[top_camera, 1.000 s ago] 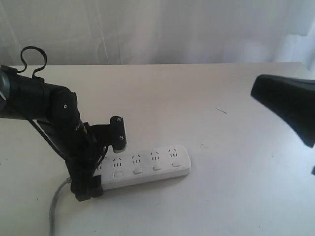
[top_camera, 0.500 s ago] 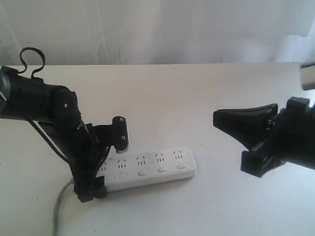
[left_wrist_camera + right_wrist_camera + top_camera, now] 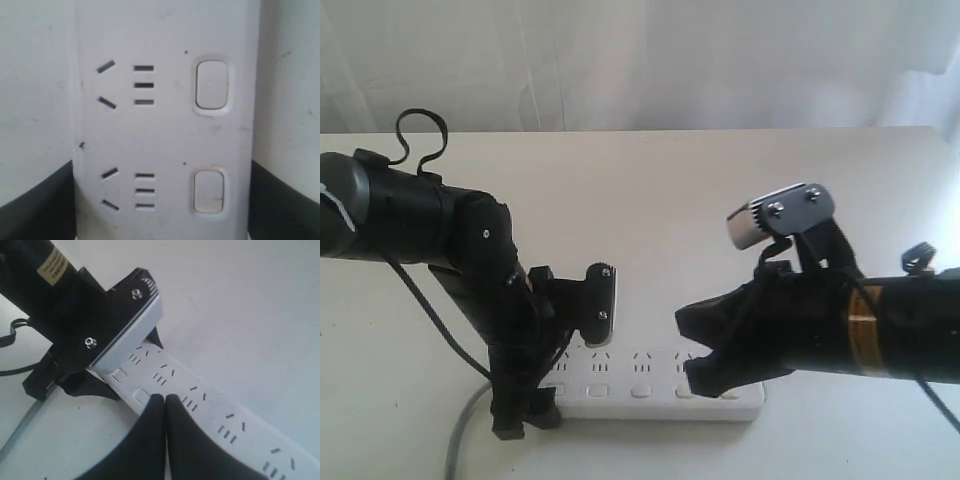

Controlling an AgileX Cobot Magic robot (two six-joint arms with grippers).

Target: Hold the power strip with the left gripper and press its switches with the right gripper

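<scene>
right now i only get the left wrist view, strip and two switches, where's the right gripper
observer: The right gripper is shut, with its tips over the strip on the switch row.
operator: pressing yet
observer: No, it is still above the strip. Two switches lie bare between its tips and the left gripper.
operator: which end am i holding
observer: The end where the cord comes out.
</scene>
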